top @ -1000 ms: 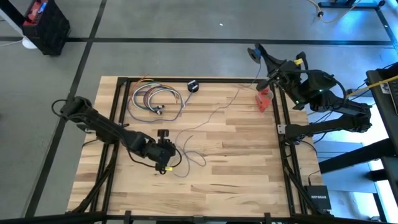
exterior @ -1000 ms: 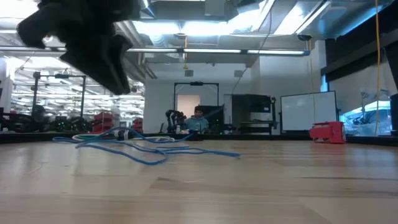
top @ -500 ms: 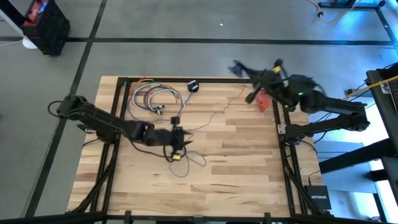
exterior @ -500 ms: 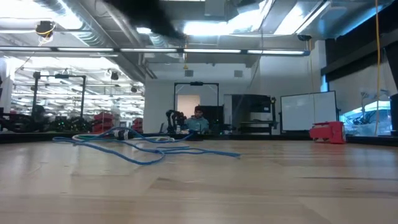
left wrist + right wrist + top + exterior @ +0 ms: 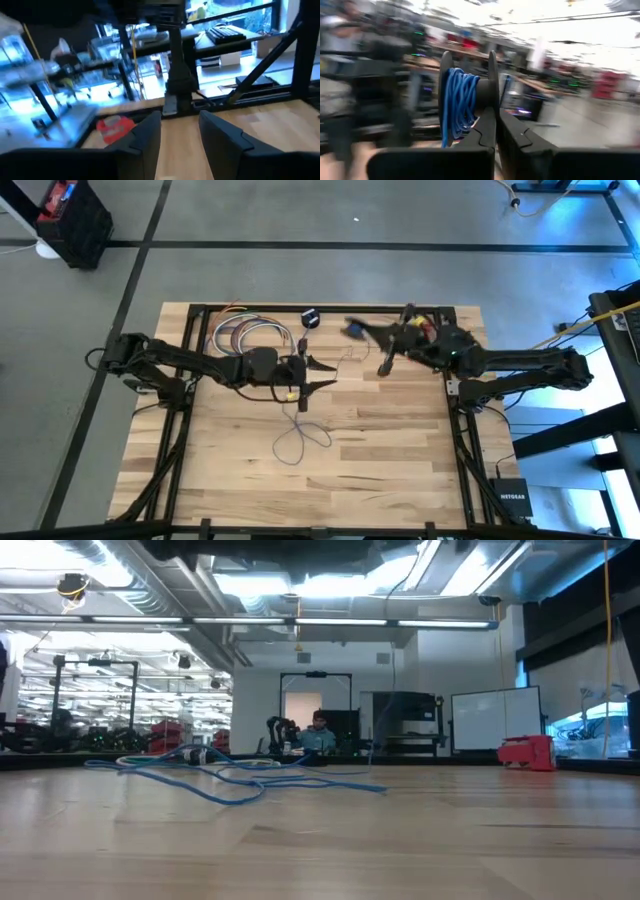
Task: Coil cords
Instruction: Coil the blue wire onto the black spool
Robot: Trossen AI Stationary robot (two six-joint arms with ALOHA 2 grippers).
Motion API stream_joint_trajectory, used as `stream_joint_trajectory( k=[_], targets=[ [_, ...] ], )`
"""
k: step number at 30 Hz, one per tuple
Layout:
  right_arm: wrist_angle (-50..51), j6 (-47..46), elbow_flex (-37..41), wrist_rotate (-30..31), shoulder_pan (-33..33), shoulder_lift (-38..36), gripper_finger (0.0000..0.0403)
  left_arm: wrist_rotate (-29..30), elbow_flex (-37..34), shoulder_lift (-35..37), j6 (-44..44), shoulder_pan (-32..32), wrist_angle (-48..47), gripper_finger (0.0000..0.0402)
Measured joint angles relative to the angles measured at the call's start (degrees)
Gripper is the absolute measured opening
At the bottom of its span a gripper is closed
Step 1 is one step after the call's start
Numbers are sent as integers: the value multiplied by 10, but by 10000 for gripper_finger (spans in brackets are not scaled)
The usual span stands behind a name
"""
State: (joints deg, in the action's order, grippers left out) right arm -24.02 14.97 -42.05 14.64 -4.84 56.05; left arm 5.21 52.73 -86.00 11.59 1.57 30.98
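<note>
we see the left gripper [image 5: 322,375] stretched over mid-table, fingers parted and empty. the right gripper [image 5: 365,330] reaches in over the far edge, clamped on a spool [image 5: 467,97] wound with cord [image 5: 300,442], which trails across the table [image 5: 400,450].

Open near half of the table [image 5: 400,450] — loose cord [image 5: 300,442] mid-board, coiled bundle [image 5: 250,338] at the far-left corner.

grey floor [image 5: 300,220], whiteboard [image 5: 495,720], ceiling lights [image 5: 330,585]
</note>
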Motion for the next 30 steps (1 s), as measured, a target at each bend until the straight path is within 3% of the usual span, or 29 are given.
stream_joint_trajectory(
  k=[3,9,16,19,25,30],
  targets=[
    [-61,-21,37,-55,5,23,5,-3,0,0,-18,2,-28,128],
    [-139,-11,57,-62,62,79,5,-8,0,0,8,32,-30,128],
    [-150,20,28,-62,121,98,5,21,0,-19,50,49,-38,127],
    [-151,20,27,-62,130,98,5,55,2,-28,73,54,-39,127],
    [-147,20,27,-62,131,98,5,59,11,-41,114,76,-44,127],
    [-143,20,27,-62,131,98,5,59,57,-42,112,95,-148,127]
  ],
)
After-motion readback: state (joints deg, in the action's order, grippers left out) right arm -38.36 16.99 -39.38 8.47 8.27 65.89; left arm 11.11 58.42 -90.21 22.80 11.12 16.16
